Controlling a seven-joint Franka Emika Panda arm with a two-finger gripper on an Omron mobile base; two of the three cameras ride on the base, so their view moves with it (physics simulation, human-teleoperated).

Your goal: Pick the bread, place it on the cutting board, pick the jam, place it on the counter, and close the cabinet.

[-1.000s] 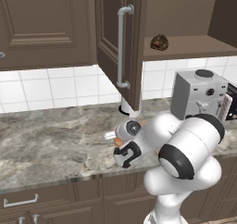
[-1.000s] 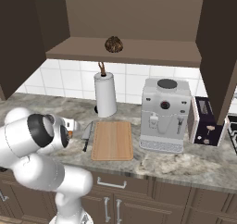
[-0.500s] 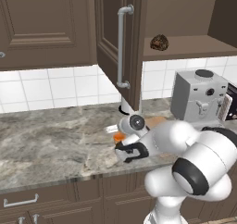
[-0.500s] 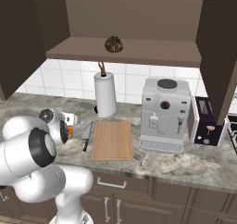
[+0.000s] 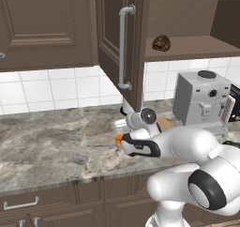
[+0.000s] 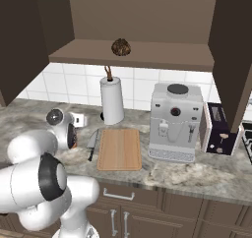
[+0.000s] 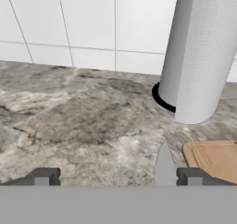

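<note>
Marbled tabletop under white tile wall, dark cabinet door swung open. Board beside paper towel roll, coffee machine. Bread up on shelf. Jam by tool, fingers spread, pinching nothing.

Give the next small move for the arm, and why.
Probably raise the gripper toward the shelf to go for the bread. The bread sits up there, the cutting board has nothing on it, and the gripper is low over the counter, open and holding nothing.
</note>
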